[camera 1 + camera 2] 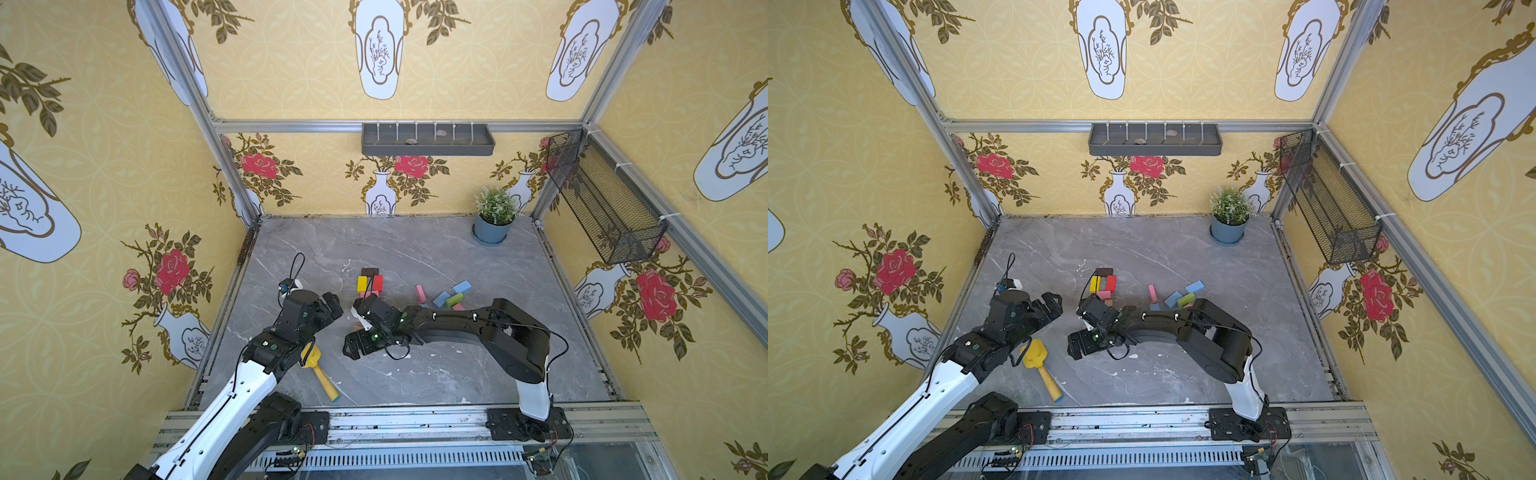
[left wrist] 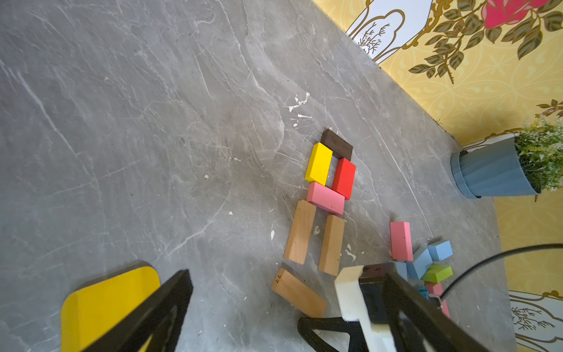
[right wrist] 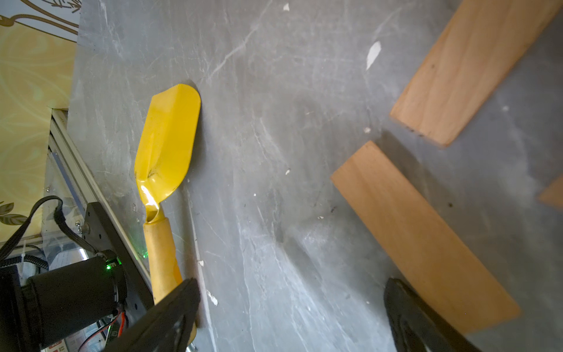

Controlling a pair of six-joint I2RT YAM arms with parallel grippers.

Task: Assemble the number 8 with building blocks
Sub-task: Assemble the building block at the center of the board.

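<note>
Grey stone tabletop (image 2: 152, 122), building blocks (image 2: 325, 198) laid flat around the middle with spare ones at their 3 o'clock, left hand (image 2: 285, 283) at their 9 and right hand (image 3: 289, 304) at 6, both wide open and empty.

Building blocks (image 2: 325, 198) flat, partly arranged (others piled nearby)

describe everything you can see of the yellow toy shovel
The yellow shovel looks like glossy plastic: a curved scoop blade, creased near the neck, on a paler round handle. It lies flat on the grey table, handle toward the front rail. In a top view the left arm overhangs its blade. Nothing grips it.
</note>
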